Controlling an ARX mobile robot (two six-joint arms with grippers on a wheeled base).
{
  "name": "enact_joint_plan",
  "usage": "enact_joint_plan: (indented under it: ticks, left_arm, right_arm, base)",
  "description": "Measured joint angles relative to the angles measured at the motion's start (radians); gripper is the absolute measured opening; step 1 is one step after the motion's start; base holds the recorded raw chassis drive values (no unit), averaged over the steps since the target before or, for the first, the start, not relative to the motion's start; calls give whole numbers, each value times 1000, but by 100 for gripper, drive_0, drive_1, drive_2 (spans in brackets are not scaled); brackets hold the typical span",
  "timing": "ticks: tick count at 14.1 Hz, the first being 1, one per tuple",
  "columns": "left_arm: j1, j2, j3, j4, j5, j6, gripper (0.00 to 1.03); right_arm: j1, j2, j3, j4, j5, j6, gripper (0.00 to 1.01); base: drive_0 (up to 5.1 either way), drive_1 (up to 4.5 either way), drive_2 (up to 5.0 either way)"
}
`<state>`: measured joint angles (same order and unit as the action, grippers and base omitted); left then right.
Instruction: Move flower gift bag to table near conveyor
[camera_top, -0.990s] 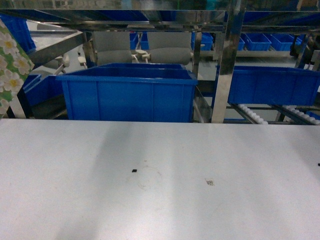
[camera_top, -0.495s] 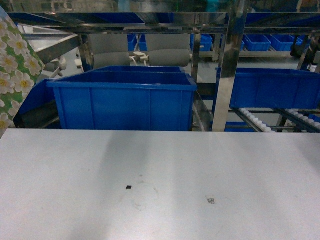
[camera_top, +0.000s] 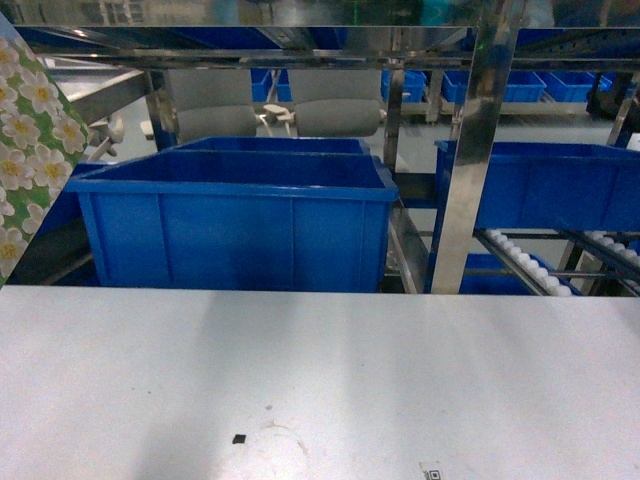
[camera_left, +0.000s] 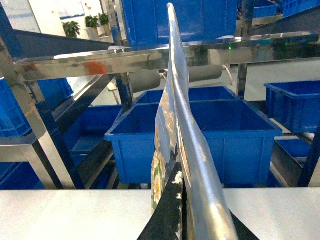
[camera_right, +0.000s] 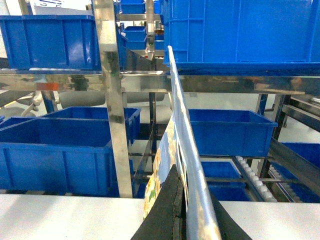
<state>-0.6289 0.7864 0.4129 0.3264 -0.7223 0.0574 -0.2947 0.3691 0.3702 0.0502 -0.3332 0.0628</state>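
While the flower gift bag (camera_top: 24, 150) hangs at the far left edge of the head view, raised above the table (camera_top: 400, 370) and not touching it, the step in hand seems to be the carrying in and setting down; the left gripper (camera_left: 186, 200) is closed on the bag's lower part, with the thin bag seen edge-on between its dark fingers; the right gripper (camera_right: 184, 200) in its own view pinches a flowered bag edge in the same way, and I cannot tell whether this is the same bag or a second one, because the head view shows only the one at the left.

To do this step well, I think the bag should come down upright over the pale surface, on the far side near the conveyor (camera_top: 530, 262) with its white rollers, but short of the table edge, so that it does not tip toward the blue bin (camera_top: 235, 225) behind; the bottom should rest flat before the fingers release, since a paper bag this thin probably falls over easily; the steel post (camera_top: 470, 170) stands close behind, so the lowering should be slow and vertical.
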Motion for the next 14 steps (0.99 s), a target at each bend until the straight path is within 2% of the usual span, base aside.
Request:
enact_joint_plan:
  ticks: [4, 11, 12, 14]
  left_arm:
    - [2, -5, 0, 0, -3, 0, 2]
    - [1, -4, 0, -1, -2, 0, 2]
    - [-1, -4, 0, -1, 0, 0, 2]
    - [-1, -4, 0, -1, 0, 0, 2]
  right_arm:
    - [0, 1, 0, 0, -1, 0, 2]
    - [0, 1, 0, 3, 0, 0, 2]
    - [11, 12, 1, 5, 21, -3, 2]
    - [45, 90, 0, 48, 33, -12, 2]
  base:
    - [450, -239, -239]
    - [0, 0, 0]
    - [0, 0, 0]
    - [0, 0, 0]
